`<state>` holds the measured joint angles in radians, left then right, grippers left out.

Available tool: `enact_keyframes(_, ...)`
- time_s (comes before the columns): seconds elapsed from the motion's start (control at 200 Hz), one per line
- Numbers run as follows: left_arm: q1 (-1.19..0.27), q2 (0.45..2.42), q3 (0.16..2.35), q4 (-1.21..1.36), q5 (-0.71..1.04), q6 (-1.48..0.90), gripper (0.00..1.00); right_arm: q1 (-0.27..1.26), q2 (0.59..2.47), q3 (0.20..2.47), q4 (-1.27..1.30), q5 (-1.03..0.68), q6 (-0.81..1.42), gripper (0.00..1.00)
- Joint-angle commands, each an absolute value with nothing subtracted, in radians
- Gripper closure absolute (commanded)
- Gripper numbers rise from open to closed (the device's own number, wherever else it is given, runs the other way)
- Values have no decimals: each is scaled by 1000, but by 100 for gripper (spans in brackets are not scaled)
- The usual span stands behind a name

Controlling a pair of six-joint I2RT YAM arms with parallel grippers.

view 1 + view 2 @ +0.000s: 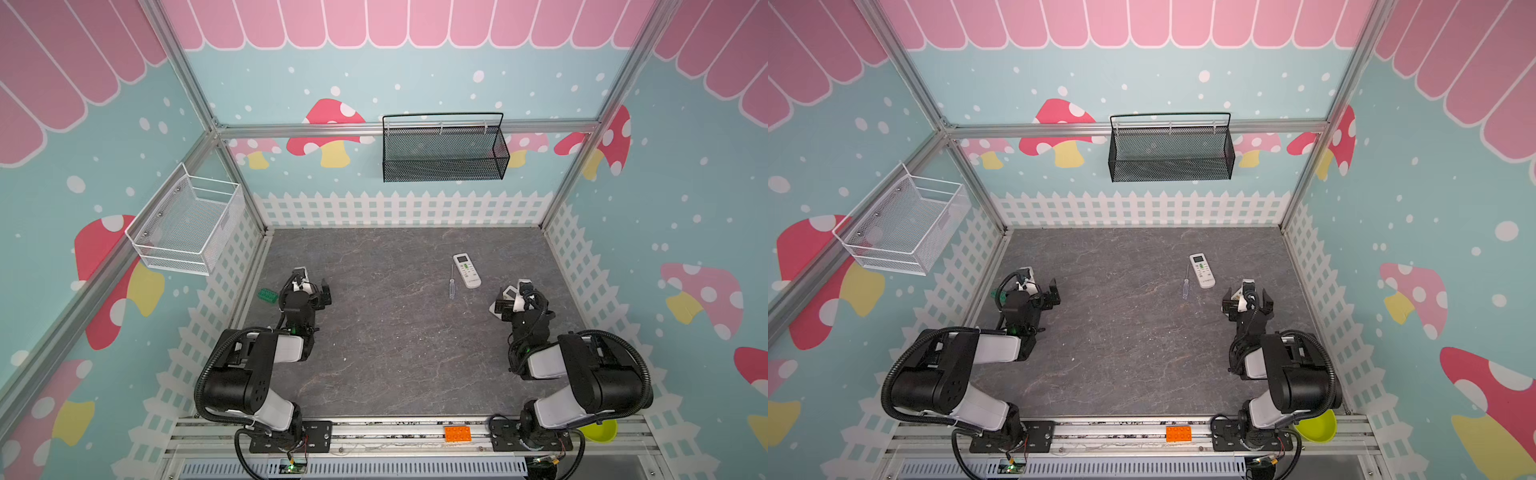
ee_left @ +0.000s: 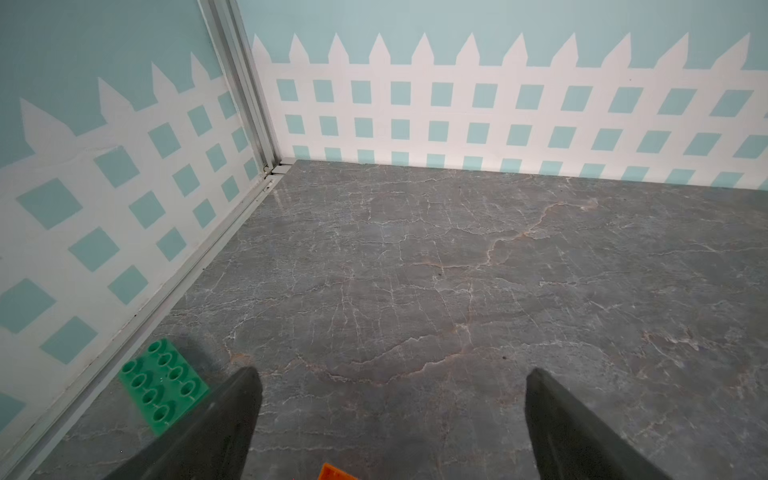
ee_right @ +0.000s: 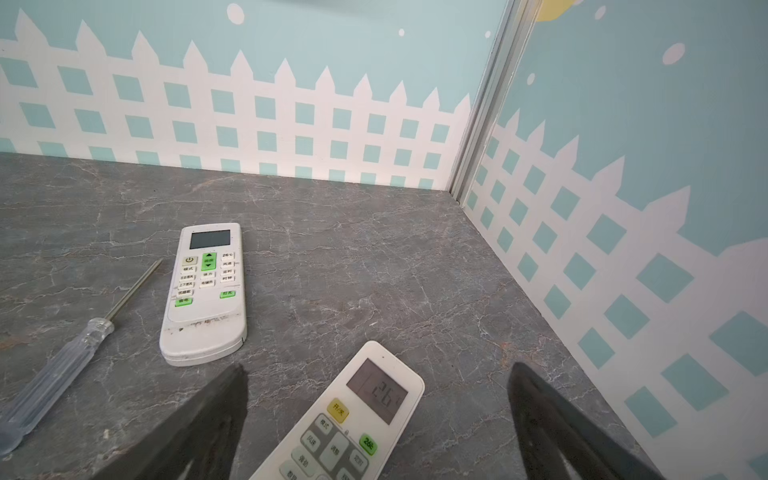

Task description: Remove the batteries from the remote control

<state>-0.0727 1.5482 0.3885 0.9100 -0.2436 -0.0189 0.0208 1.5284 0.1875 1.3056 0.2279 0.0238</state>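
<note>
The left pincer was seen with its jaws wide apart and nothing between them, held above the bare grey surface. A green brick lay just beside one finger, near the side wall. The right pincer was likewise spread and clamped on nothing, poised over the display end of a white remote that lay buttons up, its screen reading 26. A second remote was set farther back, also face up, with a clear-handled screwdriver just beside it, not touching. The batteries could not be seen in any view, both remotes lying with their backs down. In a top view an orange brick was seen on the front rail.
</note>
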Motion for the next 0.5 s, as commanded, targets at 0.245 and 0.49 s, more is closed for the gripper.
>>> enact_keyframes(0.245,-96,1551,367,958,-297,-12,1,23,1522,196,1318,227,28,2)
enact_keyframes(0.49,-98,1550,365,961,-305,-9,1,23,1521,196,1318,228,28,2)
